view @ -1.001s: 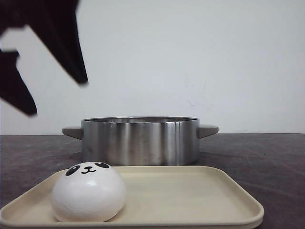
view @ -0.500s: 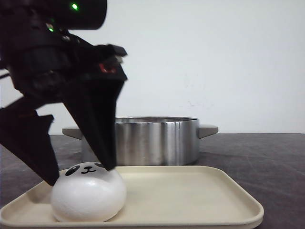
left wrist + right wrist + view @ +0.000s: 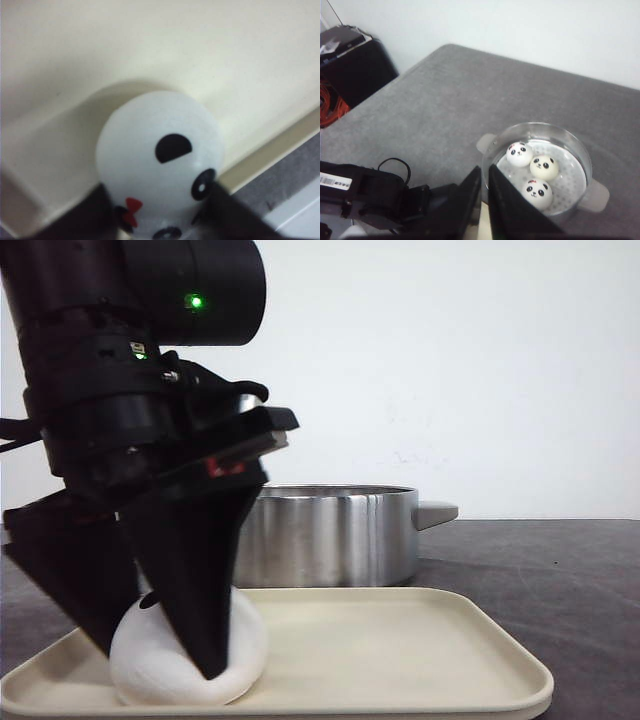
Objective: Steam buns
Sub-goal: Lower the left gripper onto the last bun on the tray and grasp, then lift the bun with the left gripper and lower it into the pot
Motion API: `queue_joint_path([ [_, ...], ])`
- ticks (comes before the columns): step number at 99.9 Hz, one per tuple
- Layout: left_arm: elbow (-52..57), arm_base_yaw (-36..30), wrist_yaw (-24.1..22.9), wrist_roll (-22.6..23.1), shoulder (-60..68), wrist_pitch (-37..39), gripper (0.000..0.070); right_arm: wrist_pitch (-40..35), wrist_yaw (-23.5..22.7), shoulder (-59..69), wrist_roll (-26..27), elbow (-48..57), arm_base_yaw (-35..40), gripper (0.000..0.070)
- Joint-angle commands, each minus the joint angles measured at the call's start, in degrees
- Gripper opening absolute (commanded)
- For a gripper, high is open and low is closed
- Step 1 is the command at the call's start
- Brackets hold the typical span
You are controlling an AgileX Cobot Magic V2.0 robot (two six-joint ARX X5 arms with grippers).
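— Straddling the last bun on the tray, your left gripper has its jaws spread to either side, nothing clamped yet.

— Risk?

— Squeeze off-centre and the smooth dome could squirt out. Three buns already sit in the steamer pot.

— Right gripper?

— Pressed together, empty, hanging above the pot.

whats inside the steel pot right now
Three panda buns lie on the perforated steamer plate inside the pot, seen from the right wrist view. From the front view the pot's wall hides them.
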Motion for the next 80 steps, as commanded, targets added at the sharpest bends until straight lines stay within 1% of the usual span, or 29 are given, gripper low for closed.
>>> queue_joint_path([
  [1, 0.7, -1.0, -2.4, 2.2, 1.5, 0.4, 0.0009, -0.2, 0.3, 0.7, 0.8, 1.2, 0.7, 0.0017],
  [6, 0.7, -1.3, -3.8, 3.4, 1.3, 0.5, 0.001, -0.8, 0.3, 0.7, 0.9, 1.2, 0.7, 0.0017],
  [12, 0.9, -1.3, -3.7, 4.3, 0.5, 0.3, 0.0009, -1.5, 0.3, 0.7, 0.9, 1.2, 0.7, 0.0017],
  [22, 1.6, -1.4, -3.6, 4.3, -3.4, 0.3, 0.001, -2.8, 0.4, 0.6, 0.9, 1.2, 0.7, 0.0017],
  [29, 2.6, -1.4, -4.2, 4.2, -7.0, 1.9, 0.001, -3.0, 1.6, 0.6, 0.9, 1.2, 0.7, 0.0017],
  [46, 7.7, 0.3, -9.3, 4.8, -12.7, 6.3, 0.001, -2.1, 2.9, 0.7, 0.9, 1.2, 0.7, 0.0017],
  [63, 14.5, 5.0, -10.5, 9.2, -11.0, 8.8, 0.001, -0.5, 2.9, 0.7, 0.8, 1.2, 0.7, 0.0017],
  [80, 19.5, 10.6, -10.9, 10.5, -3.7, 8.9, 0.001, -0.5, 2.9, 0.7, 0.8, 1.2, 0.7, 0.0017],
])
